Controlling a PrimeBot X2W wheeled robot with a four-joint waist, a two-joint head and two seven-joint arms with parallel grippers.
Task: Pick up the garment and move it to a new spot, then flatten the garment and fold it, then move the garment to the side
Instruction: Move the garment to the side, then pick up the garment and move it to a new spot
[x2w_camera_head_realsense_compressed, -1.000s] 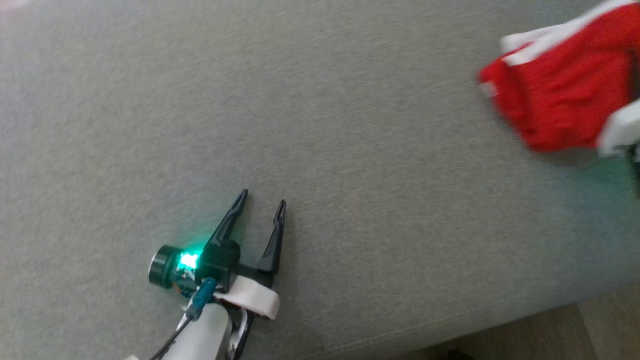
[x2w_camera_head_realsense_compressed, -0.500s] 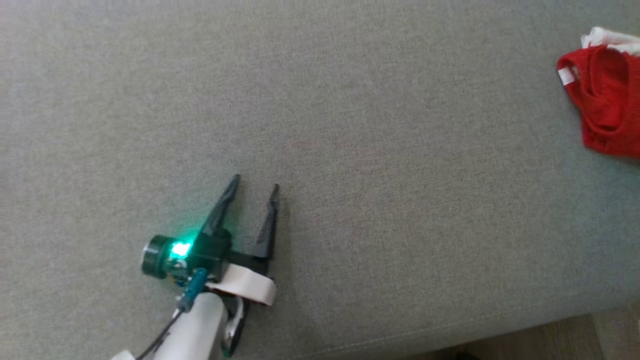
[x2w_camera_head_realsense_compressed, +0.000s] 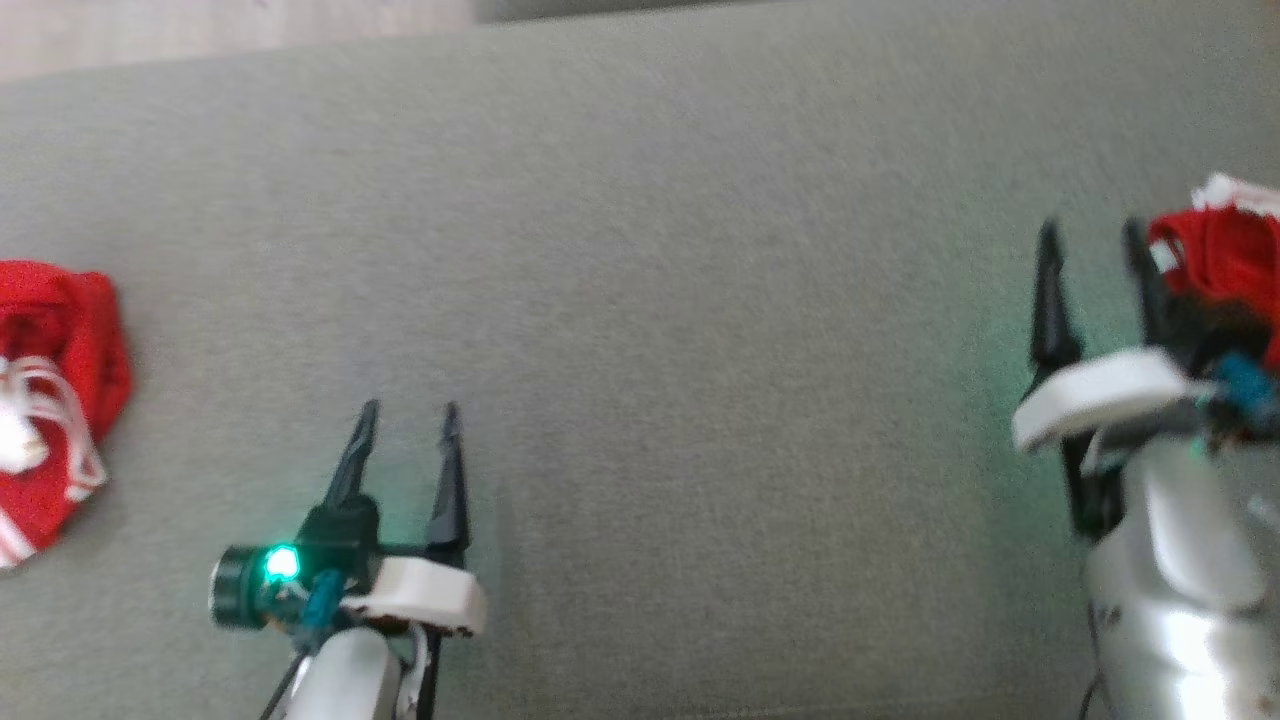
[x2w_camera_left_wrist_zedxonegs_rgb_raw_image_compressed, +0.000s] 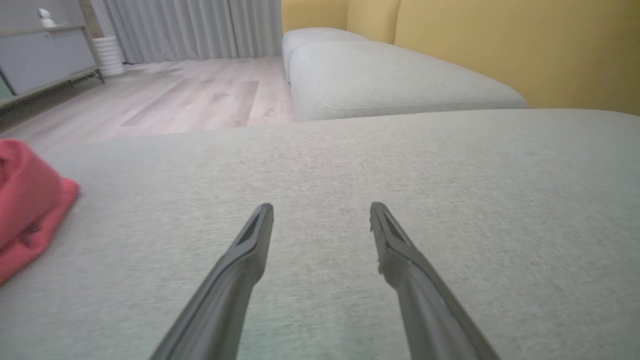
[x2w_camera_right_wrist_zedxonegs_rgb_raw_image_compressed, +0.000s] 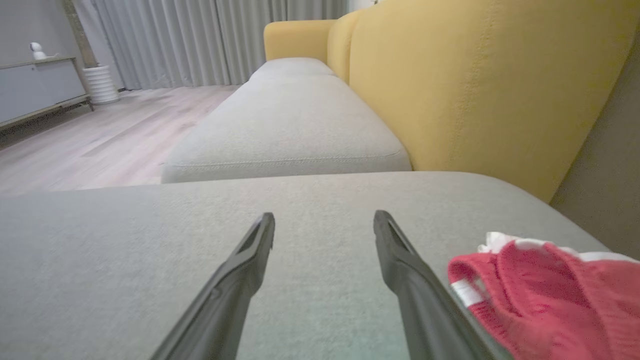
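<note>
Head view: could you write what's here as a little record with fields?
surface: grey cushion
left gripper: open, empty
right gripper: open, empty
red garment at left: bunched, white cords, apart from left gripper
red garment at right: bunched, beside right gripper, outside its fingers
</note>
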